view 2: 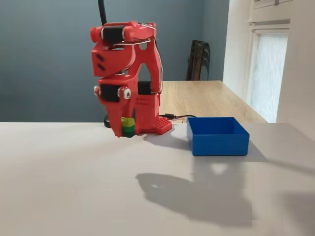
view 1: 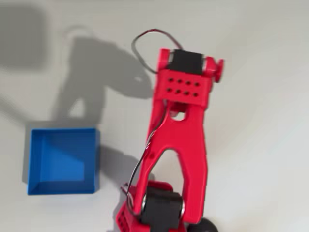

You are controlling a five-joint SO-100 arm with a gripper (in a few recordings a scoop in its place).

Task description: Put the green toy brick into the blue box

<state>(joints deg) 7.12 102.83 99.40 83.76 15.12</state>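
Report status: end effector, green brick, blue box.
End effector shut on green toy brick, low over the table. Blue box empty, apart to the right in the fixed view. Nothing between them.

A pale grey, matte table [view 2: 74, 187] spreads across the foreground of the fixed view, and the overhead view shows the same flat pale surface [view 1: 260, 145] crossed by soft dark shadows. Behind it stands a light wooden tabletop [view 2: 206, 98], running back toward a dark blue-grey wall [view 2: 44, 59]. A dark chair back [view 2: 198, 59] rises at the far end of the wood. On the right, a white-framed door with frosted glass [view 2: 270, 69] lets in daylight.
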